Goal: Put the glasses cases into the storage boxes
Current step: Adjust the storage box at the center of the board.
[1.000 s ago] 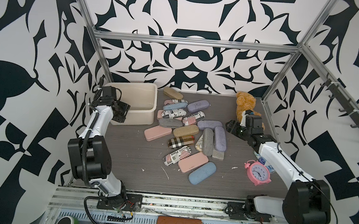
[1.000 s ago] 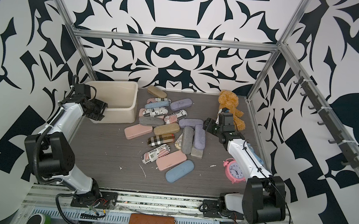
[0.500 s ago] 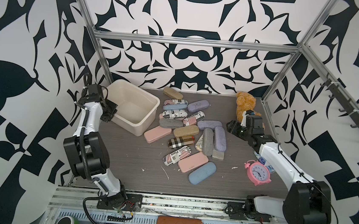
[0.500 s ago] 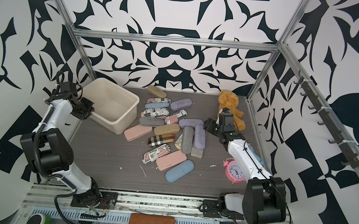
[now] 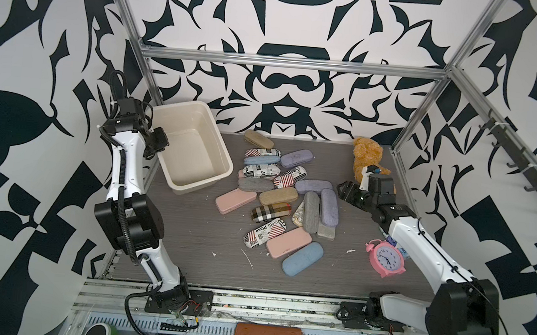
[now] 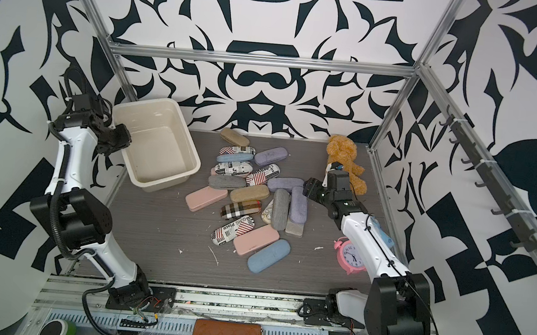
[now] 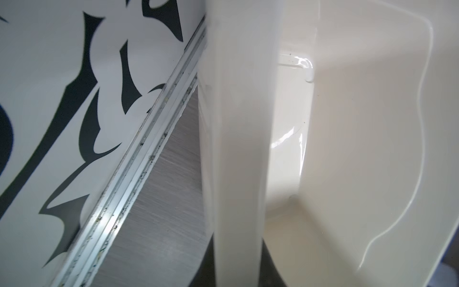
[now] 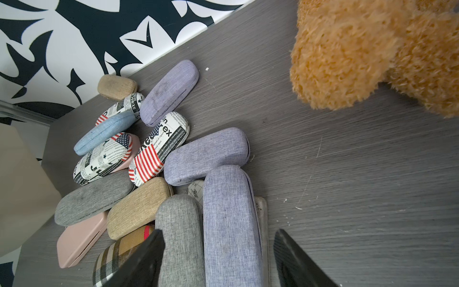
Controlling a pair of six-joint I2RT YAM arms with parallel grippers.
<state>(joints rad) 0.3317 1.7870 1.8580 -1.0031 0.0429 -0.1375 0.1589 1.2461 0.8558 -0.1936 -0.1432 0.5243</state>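
My left claw (image 5: 160, 141) was clenched on the left rim of the storage box (image 5: 193, 181), far left | my right claw (image 5: 343, 192) hung released beside the heap's right edge | glasses cases (image 5: 278, 195) lay heaped centre.

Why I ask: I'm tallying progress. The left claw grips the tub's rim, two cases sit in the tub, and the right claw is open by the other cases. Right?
No: the tub is empty, as both top views show; the cases all lie on the table. The rest holds: the left claw grips the tub's rim and the right claw is open by the cases.
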